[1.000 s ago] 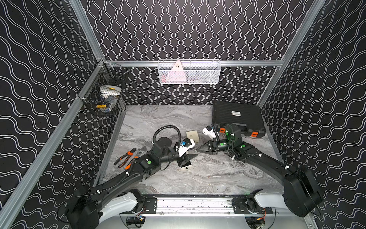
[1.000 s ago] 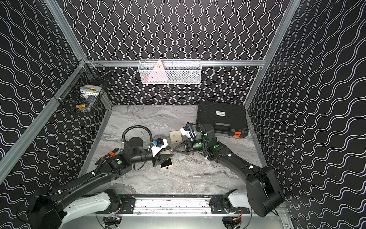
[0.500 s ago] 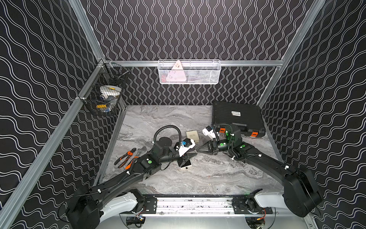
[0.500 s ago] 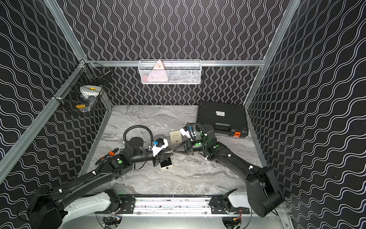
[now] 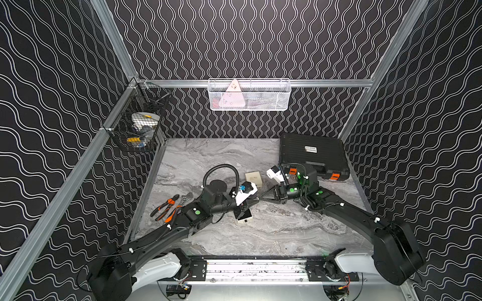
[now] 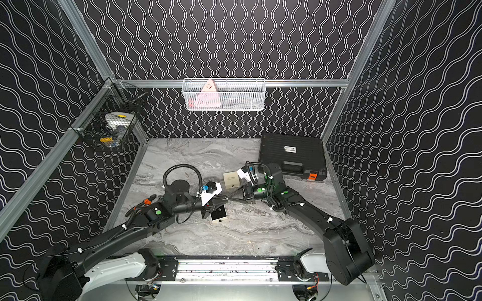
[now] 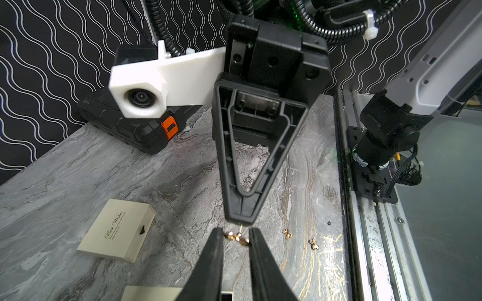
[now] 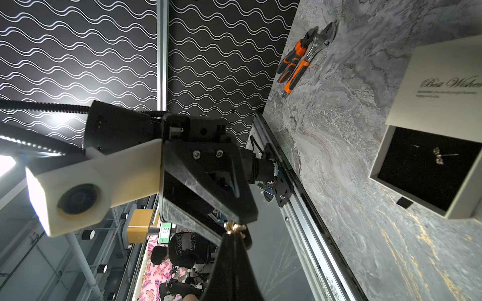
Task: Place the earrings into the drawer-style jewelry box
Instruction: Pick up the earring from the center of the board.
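- Setting: a grey marble-patterned counter (image 5: 260, 234), enclosed by black walls with white wavy lines.
- Held earring (image 7: 236, 237): in mid-air above the counter, where the two gripper tips meet.
  - Handling, as judged: very light, rigid, slick and easily flicked away. The thin post looks bendable, so the ornament's body is the safer place to take hold.
  - Appearance: a tiny gold piece with a knobbly ornament and a fine post.
- Right gripper (image 7: 240, 218): closed, apparently pinching the held earring at its post end.
- Left gripper (image 7: 236, 233): fingers stand close on either side of the ornament, which seems to touch both. Whether the pinch has set cannot be told.
- Loose earrings (image 7: 287, 234): two gold pieces on the counter near its front rail, a little apart from each other.
- Stowed earring (image 8: 438, 155): lying on the drawer's black lining.
- Jewelry box (image 8: 443, 78): a cream sleeve with script lettering. Its drawer (image 8: 375, 166) is pulled out, and it sits on the counter beneath the left gripper.
- Second cream box (image 7: 117, 229): closed, farther back.
- Periphery: pliers (image 5: 163, 208), a wrench (image 5: 186, 198), a black case (image 5: 313, 156), and two mesh baskets on the walls.
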{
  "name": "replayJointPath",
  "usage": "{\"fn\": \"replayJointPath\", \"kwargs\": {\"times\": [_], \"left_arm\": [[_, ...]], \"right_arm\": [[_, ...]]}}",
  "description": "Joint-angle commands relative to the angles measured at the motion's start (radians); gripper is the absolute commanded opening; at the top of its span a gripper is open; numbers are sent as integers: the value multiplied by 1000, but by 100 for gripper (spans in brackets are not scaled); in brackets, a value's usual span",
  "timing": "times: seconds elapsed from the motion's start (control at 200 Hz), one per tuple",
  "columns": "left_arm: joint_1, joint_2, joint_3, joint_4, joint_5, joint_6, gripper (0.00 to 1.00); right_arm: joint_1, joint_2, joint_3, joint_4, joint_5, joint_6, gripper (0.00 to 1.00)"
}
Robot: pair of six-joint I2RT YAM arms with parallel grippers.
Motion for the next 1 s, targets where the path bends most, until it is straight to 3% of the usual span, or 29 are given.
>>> {"fn": "replayJointPath", "kwargs": {"times": [0.0,0.225,0.275,0.52,0.755,0.871,0.996], "left_arm": [[2,3,12,17,4,2,20],[2,9,19,-6,10,7,15],[1,10,21,-10,9,6,14],[2,26,27,-21,-12,-10,0],[1,43,36,-38,-45,-24,0],[1,49,41,-55,-87,-20,0],[0,33,29,-75,-146,6,0]], "right_arm": [[1,3,0,26,-10,3,0],[1,9,2,26,-10,9,0],[1,9,2,25,-8,9,7],[1,5,2,9,-4,1,16],[-1,-4,3,-18,-1,-10,31],[-12,-20,24,-137,24,-55,38],[-38,-57,73,-391,108,-138,41]]}}
